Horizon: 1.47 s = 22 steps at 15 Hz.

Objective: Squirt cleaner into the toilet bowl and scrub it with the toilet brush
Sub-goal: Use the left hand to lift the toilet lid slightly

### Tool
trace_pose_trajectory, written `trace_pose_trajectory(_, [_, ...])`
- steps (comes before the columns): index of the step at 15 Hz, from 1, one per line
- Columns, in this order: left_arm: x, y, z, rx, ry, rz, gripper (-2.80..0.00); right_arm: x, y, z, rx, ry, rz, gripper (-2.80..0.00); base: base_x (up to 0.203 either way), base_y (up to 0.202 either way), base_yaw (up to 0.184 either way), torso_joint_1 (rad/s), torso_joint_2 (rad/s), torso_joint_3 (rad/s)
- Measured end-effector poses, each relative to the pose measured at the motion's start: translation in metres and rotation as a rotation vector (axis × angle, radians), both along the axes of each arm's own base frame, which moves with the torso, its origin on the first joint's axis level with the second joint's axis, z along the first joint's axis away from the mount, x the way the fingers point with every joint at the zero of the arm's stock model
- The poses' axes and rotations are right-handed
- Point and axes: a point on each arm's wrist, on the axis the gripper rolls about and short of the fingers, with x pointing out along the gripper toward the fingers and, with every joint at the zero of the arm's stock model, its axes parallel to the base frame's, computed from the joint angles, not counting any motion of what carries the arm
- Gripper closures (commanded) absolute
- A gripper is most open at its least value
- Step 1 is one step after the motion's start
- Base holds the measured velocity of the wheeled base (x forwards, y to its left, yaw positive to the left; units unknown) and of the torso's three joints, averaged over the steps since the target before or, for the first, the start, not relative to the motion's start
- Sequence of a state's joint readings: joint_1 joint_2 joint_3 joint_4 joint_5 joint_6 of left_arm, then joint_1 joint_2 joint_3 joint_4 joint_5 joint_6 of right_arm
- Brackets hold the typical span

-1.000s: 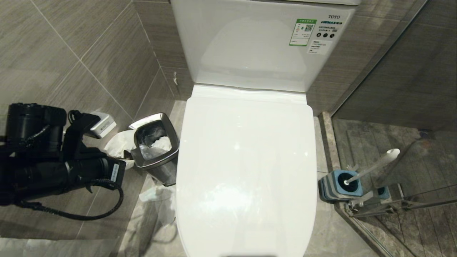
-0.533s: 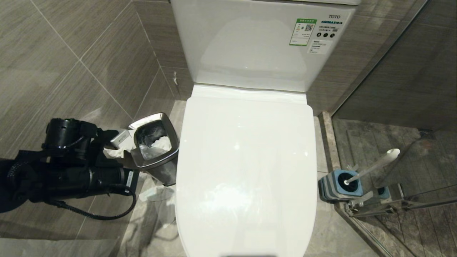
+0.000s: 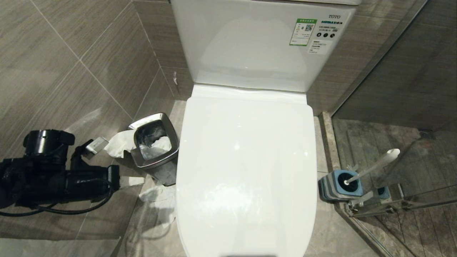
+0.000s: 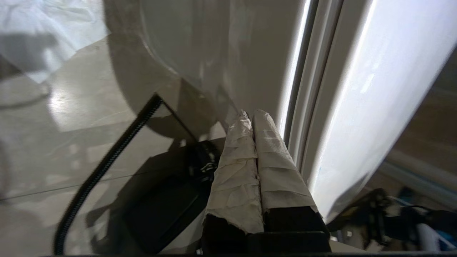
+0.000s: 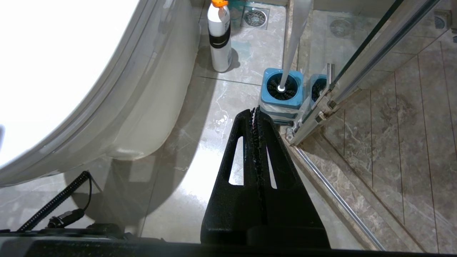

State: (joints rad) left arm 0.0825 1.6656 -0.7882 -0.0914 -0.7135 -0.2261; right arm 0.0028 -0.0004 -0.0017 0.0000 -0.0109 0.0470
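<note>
The toilet bowl (image 5: 142,107) shows only its white outer wall; its inside is hidden under the closed white lid (image 3: 246,171). The toilet brush (image 3: 375,166) leans in its blue-topped holder (image 3: 339,184) on the floor to the toilet's right, its black head down in the holder (image 5: 282,87). A cleaner bottle is in view. My left gripper (image 3: 140,180) hangs low beside the toilet's left side, its paper-wrapped fingers (image 4: 246,150) pressed together and empty, the tips near the lid's edge (image 4: 321,107). My right gripper (image 5: 255,111) is shut and empty, low over the floor short of the holder.
A square steel waste bin (image 3: 155,150) with crumpled paper around it stands between my left arm and the toilet. A white bottle with an orange top (image 5: 219,39) stands on the floor past the bowl. A glass shower door with a metal frame (image 5: 321,114) runs right beside the holder.
My left arm has sunk lower beside the bin and its wrist has turned, so the wrapped fingers now point toward the toilet's side. Nothing else has moved.
</note>
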Motion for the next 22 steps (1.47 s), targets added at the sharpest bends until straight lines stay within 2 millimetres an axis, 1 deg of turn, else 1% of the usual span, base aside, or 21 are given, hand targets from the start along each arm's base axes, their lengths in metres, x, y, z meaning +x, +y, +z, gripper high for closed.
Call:
trace_pose_trajectory(2, [0.000,0.018,-0.010,-0.089,-0.024,-0.017,0.00,0.000,0.000,0.000,0.000,0.000,0.000,0.00,0.000,0.000,0.000,0.000,0.00,0.000])
trace_pose_trajectory(4, [-0.005,0.028,-0.023,-0.181,-0.047,-0.069,0.00,0.000,0.000,0.000,0.000,0.000,0.000,0.00,0.000,0.000,0.000,0.000,0.00,0.000])
trace_pose_trajectory(7, [-0.020,0.032,-0.046,-0.314,-0.075,-0.184,0.00,0.000,0.000,0.000,0.000,0.000,0.000,0.00,0.000,0.000,0.000,0.000,0.00,0.000])
trace_pose_trajectory(11, [-0.019,0.034,-0.086,-0.346,-0.148,-0.255,0.00,0.000,0.000,0.000,0.000,0.000,0.000,0.00,0.000,0.000,0.000,0.000,0.00,0.000])
trace_pose_trajectory(13, [-0.023,0.034,-0.101,-0.361,-0.179,-0.286,0.00,0.000,0.000,0.000,0.000,0.000,0.000,0.00,0.000,0.000,0.000,0.000,0.00,0.000])
trace_pose_trajectory(17, [-0.026,0.031,-0.114,-0.387,-0.150,-0.297,0.00,0.000,0.000,0.000,0.000,0.000,0.000,0.00,0.000,0.000,0.000,0.000,0.00,0.000])
trace_pose_trajectory(20, [-0.025,0.023,-0.115,-0.391,-0.137,-0.329,0.00,0.000,0.000,0.000,0.000,-0.001,0.000,0.00,0.000,0.000,0.000,0.000,0.00,0.000])
trace_pose_trajectory(22, [-0.025,0.015,-0.110,-0.393,-0.137,-0.356,0.00,0.000,0.000,0.000,0.000,0.000,0.000,0.00,0.000,0.000,0.000,0.000,0.00,0.000])
